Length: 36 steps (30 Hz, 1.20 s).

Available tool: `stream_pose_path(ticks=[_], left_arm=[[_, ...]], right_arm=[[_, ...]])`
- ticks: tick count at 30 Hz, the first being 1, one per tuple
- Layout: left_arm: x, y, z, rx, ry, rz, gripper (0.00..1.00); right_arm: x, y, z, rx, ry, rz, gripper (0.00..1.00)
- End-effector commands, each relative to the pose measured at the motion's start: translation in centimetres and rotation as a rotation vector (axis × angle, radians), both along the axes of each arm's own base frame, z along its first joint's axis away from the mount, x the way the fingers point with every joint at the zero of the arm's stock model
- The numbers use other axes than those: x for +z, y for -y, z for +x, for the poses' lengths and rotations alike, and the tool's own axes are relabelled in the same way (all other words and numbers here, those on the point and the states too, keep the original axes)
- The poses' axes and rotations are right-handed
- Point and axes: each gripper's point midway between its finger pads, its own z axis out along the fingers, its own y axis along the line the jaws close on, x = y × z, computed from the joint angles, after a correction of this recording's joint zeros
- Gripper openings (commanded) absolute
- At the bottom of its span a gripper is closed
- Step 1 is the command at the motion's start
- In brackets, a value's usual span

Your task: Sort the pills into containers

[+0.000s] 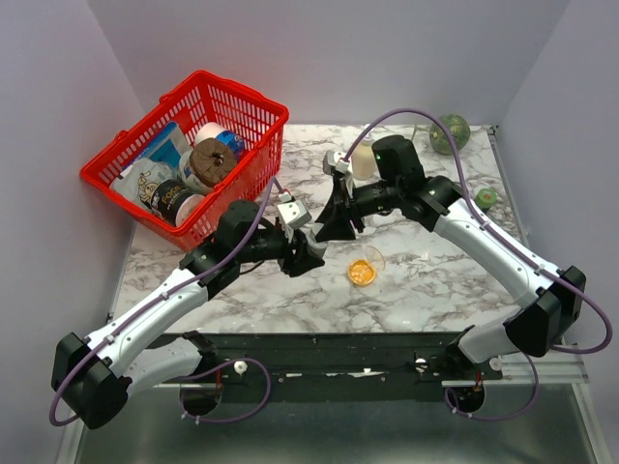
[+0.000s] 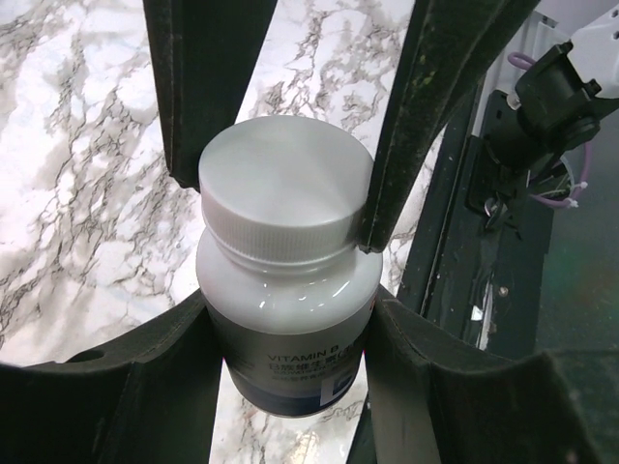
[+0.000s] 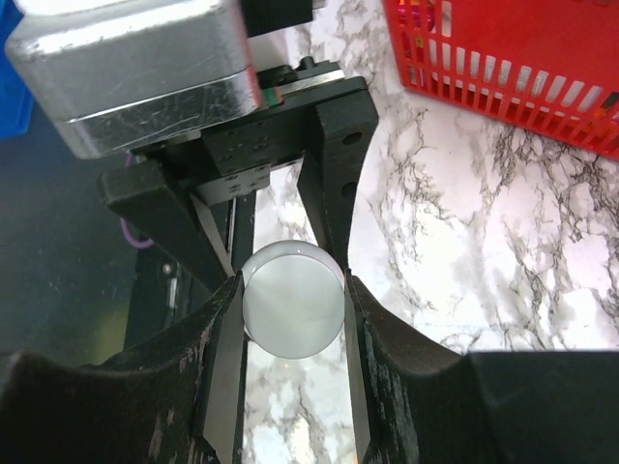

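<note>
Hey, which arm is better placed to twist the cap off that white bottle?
Right: the right hand straddles the cap, fingers against both sides, while the left hand clamps the bottle body and can steady it.

Fixed camera high behind, looking down on table (image 1: 435, 280), both wrist cameras close, sharing pill bottle (image 2: 285, 251)

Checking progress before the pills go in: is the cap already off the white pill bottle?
No: in the left wrist view the white cap sits squarely on the pill bottle.
</note>
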Motion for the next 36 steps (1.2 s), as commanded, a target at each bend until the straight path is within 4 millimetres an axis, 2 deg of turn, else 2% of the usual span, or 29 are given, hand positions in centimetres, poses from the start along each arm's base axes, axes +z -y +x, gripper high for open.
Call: stream_pose_path(ticks=[1,4,8,10,14,17,20,21,24,26,28,31,34,36], left_arm=[[9.8,0.1,3.2,0.121,0.312,-0.240,0.00],[9.9,-0.3,3.9,0.166,0.324,-0.240,0.00],[8.8,-0.3,4.5,0.180,0.316,-0.193,0.00],[8.2,-0.3,4.7,0.185,0.315,-0.175,0.00],[6.9,-0.2,4.7,0.173,0.294,-0.146,0.00],[6.0,-0.1,4.3,0.152,0.274,-0.131,0.00],[5.0,-0.3,3.9,0.142,0.257,-0.109,0.00],[4.9,-0.4,3.9,0.142,0.258,-0.101,0.00],[4.2,-0.9,3.7,0.144,0.246,-0.085,0.00],[3.9,-1.1,3.5,0.138,0.235,-0.080,0.00],[3.8,-1.0,3.1,0.114,0.229,-0.078,0.00],[3.9,-0.9,2.2,0.062,0.225,-0.086,0.00],[4.0,-0.5,0.7,-0.022,0.214,-0.093,0.00],[3.8,-0.5,0.1,-0.067,0.215,-0.079,0.00]], right_arm=[[-4.0,-0.6,-2.2,-0.073,-0.301,-0.102,0.24],[-4.3,-0.7,-1.4,-0.155,-0.335,-0.112,0.23],[-5.3,-0.9,-0.6,-0.212,-0.379,-0.149,0.24],[-5.9,-1.0,-0.4,-0.229,-0.404,-0.165,0.26],[-5.3,-1.3,-0.7,-0.201,-0.420,-0.148,0.36],[-3.4,-1.5,-0.6,-0.173,-0.378,-0.107,0.48],[-1.1,-1.4,-0.3,-0.135,-0.327,-0.051,0.66],[-0.5,-1.1,-0.1,-0.122,-0.319,-0.033,0.76],[1.7,-0.6,0.6,-0.113,-0.261,0.018,0.86],[3.1,-0.4,0.6,-0.093,-0.222,0.049,0.89],[4.0,-0.3,0.2,-0.055,-0.201,0.074,0.97],[5.9,0.1,-0.3,0.011,-0.110,0.119,1.00],[7.0,0.9,-0.4,0.093,0.014,0.139,1.00],[6.3,1.8,-0.7,0.173,0.146,0.124,1.00]])
